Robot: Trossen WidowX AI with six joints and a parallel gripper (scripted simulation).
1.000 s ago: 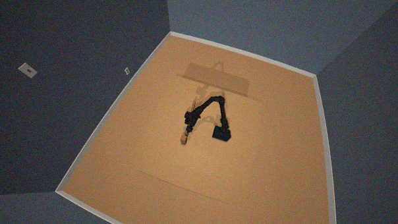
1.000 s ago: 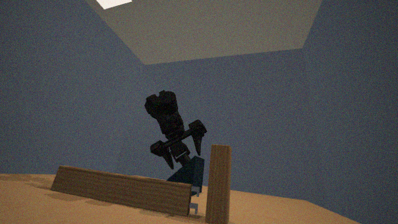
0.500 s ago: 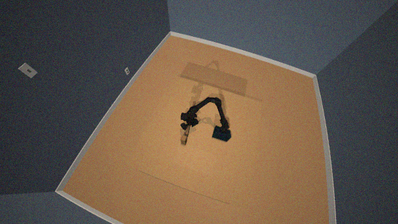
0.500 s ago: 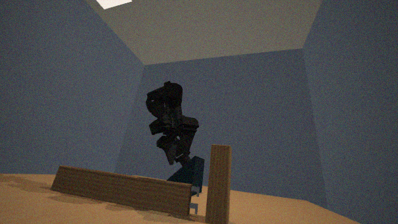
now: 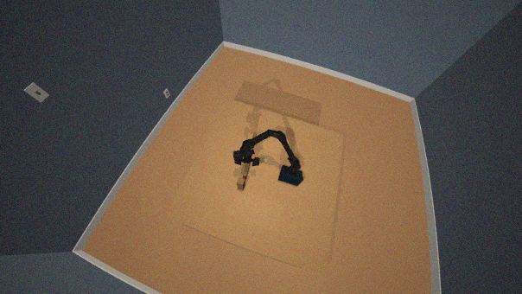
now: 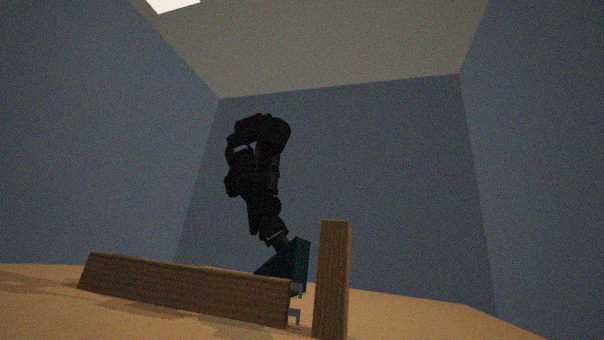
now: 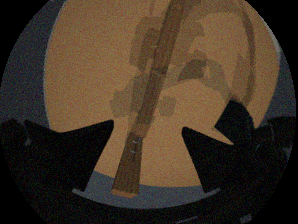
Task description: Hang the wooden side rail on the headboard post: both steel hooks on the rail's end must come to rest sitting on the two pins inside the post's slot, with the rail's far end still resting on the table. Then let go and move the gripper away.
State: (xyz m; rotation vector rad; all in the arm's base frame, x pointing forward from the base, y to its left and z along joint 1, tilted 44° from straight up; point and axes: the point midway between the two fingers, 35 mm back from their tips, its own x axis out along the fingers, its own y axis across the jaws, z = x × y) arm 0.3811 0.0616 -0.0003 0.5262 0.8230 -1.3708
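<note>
The gripper (image 7: 162,137) hangs wide open and empty above the wooden side rail (image 7: 152,90), which lies on the table (image 5: 276,216), running lengthwise between the spread fingers.

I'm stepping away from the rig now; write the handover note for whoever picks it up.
Gripper: jaws wide open, holding nothing, hanging above the side rail and looking down along its length.
Rail: lying on the table, hook end beside the headboard post. The steel hooks sit outside the post, not on its pins.
Post: upright.
Done: approach only.
Left: grasp the rail, lift the hook end, seat both hooks on the pins with the far end on the table, release, retreat.
</note>
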